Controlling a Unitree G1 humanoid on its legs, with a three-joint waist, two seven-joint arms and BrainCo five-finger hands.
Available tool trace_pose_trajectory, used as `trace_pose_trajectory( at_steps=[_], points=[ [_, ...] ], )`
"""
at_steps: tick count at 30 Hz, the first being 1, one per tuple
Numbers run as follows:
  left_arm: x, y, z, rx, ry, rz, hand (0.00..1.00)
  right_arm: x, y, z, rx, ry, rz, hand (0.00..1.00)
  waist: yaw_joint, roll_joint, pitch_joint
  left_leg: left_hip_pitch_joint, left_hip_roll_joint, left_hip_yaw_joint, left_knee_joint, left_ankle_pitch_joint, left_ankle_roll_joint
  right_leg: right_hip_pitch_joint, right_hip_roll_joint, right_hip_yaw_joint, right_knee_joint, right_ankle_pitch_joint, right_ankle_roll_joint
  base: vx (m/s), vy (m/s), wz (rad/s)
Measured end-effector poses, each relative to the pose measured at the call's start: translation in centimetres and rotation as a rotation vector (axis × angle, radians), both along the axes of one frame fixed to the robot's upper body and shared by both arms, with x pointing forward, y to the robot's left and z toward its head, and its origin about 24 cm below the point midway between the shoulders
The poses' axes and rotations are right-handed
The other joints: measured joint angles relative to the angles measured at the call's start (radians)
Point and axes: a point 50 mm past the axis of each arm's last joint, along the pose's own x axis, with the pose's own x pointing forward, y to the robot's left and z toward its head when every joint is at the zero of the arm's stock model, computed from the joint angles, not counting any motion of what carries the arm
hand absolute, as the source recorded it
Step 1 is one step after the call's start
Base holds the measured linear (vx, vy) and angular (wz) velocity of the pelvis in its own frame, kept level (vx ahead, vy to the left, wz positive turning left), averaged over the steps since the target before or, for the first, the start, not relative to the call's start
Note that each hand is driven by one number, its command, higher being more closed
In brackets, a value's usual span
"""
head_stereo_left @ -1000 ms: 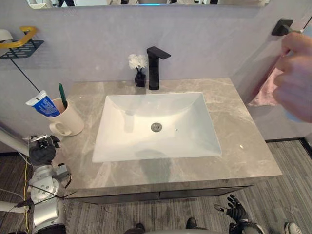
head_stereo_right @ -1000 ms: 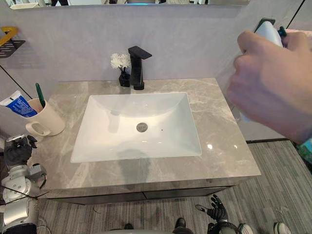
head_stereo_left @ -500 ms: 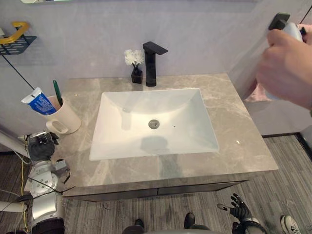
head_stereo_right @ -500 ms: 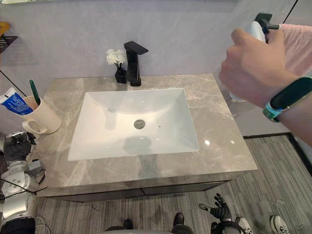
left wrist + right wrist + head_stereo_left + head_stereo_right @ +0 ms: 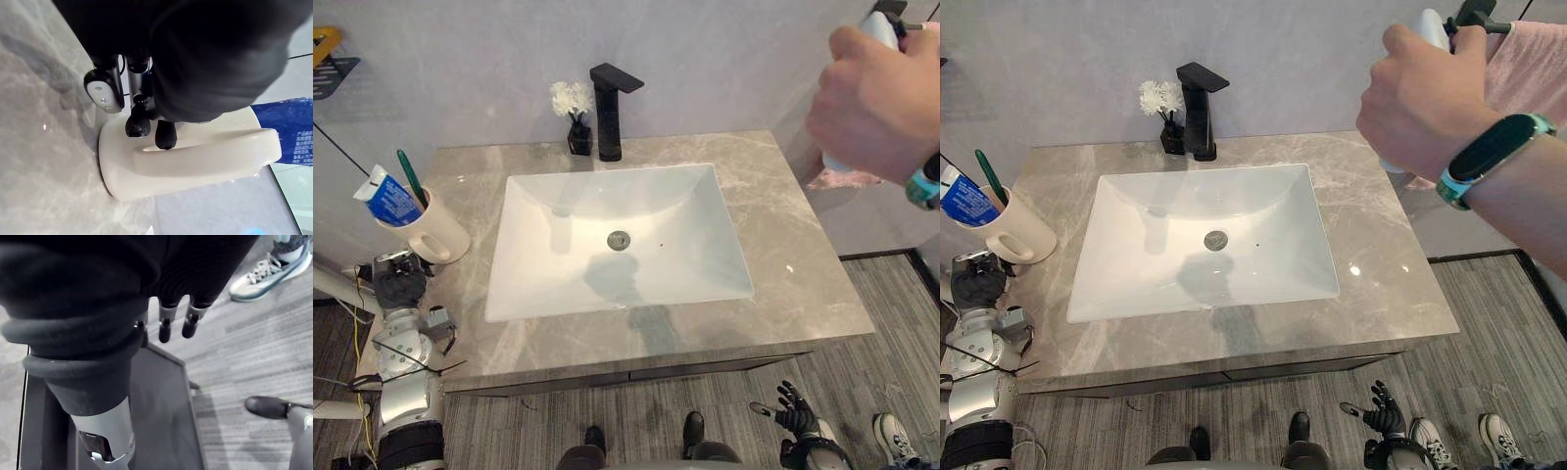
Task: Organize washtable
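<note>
left hand [image 5: 399,290], lower left of the head view, is right at the mug [image 5: 433,233], by its handle; i cannot tell if the tips touch it. the mug, holding toothpaste [image 5: 386,196] and toothbrush [image 5: 409,176], stands at the counter's [image 5: 803,284] left edge. right hand [image 5: 795,411], lower right, fingers spread. likely step: setting the mug in place; next, move the left hand clear. upper right, a person's hand [image 5: 876,103] holds a spray bottle [image 5: 1427,24].
</note>
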Motion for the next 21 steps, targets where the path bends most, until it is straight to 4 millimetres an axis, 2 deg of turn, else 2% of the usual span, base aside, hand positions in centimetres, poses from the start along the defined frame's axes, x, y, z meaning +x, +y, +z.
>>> trace_pose_trajectory(
  at_steps=[5,14,21],
  points=[
    [0.7,0.3,1.1,0.023,-0.027,0.013,1.0,0.2,0.0,0.1,-0.001,-0.006,0.001,0.0,-0.003,-0.004,0.022,-0.016,0.002,0.003,0.017,0.0,0.0,-0.017,-0.001,0.005,0.017,0.001,-0.001,-0.03,-0.002,-0.01],
    [1.7,0.1,1.8,0.026,-0.055,0.006,1.0,0.7,-0.5,0.8,-0.023,-0.036,0.01,0.0,-0.01,-0.003,0.026,-0.034,0.003,0.016,0.022,0.0,0.0,-0.044,0.0,0.017,0.02,0.006,-0.004,-0.02,-0.002,-0.04],
    [2.8,-0.6,2.8,0.026,-0.094,-0.018,1.0,1.0,-0.9,1.0,-0.027,-0.05,0.006,0.0,-0.015,-0.025,0.049,-0.035,0.0,0.017,0.022,-0.001,0.001,-0.046,0.002,0.019,0.02,0.008,-0.005,0.0,0.0,0.0]
  ],
)
